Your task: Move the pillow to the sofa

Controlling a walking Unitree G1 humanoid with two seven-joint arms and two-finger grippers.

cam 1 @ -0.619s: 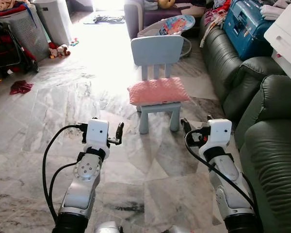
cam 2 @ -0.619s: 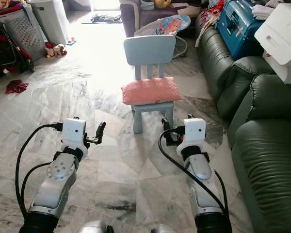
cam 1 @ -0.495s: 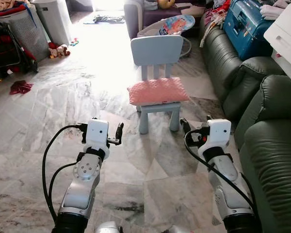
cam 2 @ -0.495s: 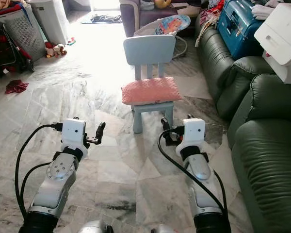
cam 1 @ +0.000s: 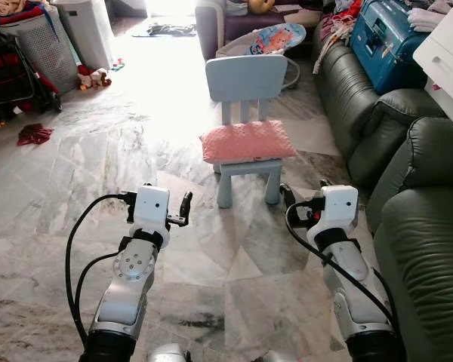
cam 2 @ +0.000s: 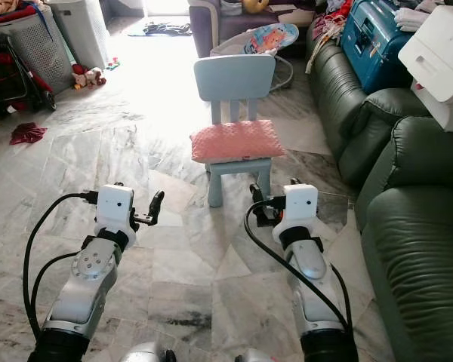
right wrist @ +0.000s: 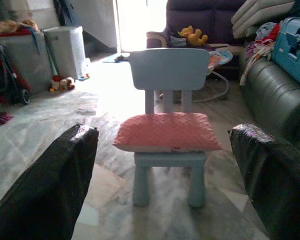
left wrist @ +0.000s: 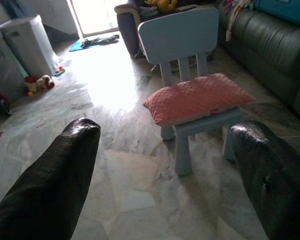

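A pink pillow (cam 1: 248, 141) lies flat on the seat of a small light-blue child's chair (cam 1: 246, 78) in the middle of the marble floor. Both arms are raised in front of me, a short way before the chair. My left gripper (cam 1: 160, 200) is open and empty, to the chair's front left. My right gripper (cam 1: 305, 193) is open and empty, near the chair's front right leg. Both wrist views look at the pillow (left wrist: 197, 97) (right wrist: 167, 131) between wide-spread black fingers (left wrist: 60, 185) (right wrist: 270, 175). The dark green sofa (cam 1: 426, 226) runs along the right.
A blue suitcase (cam 1: 385, 34) and a white box (cam 1: 447, 56) sit on the sofa's far cushions. A baby bouncer (cam 1: 260, 38) and a purple armchair (cam 1: 211, 19) stand behind the chair. At far left are a hamper (cam 1: 30, 45), toys (cam 1: 90, 77) and a red cloth (cam 1: 34, 134).
The whole picture has shifted very slightly, so the camera moved a little. The pillow, the chair and both open grippers stand as before.
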